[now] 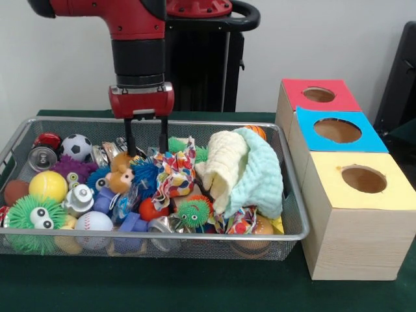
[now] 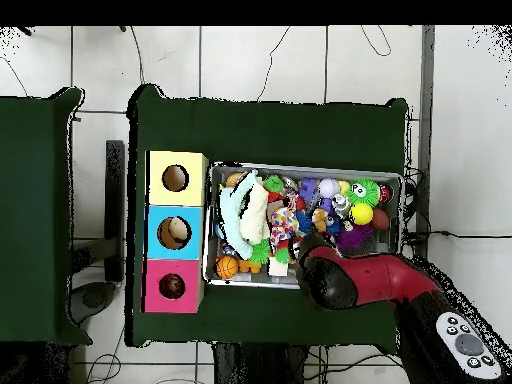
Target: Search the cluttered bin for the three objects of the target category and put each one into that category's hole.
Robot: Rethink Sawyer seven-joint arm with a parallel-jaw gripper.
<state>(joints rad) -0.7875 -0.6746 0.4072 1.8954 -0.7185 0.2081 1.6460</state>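
The bin is a wide silver wire-mesh basket on the green table, full of mixed toys, balls, cans and cloths. It also shows in the overhead view. My gripper hangs open and empty over the bin's far middle, its fingertips just above a plush toy and a patterned cloth. In the overhead view my arm covers it. The hole is in the red-topped box, farthest of the three boxes right of the bin; it also shows in the overhead view.
A blue-topped box and a yellow-topped box stand in front of the red one. In the bin lie a soccer ball, yellow ball, baseball, green fuzzy ball, can and pale cloths.
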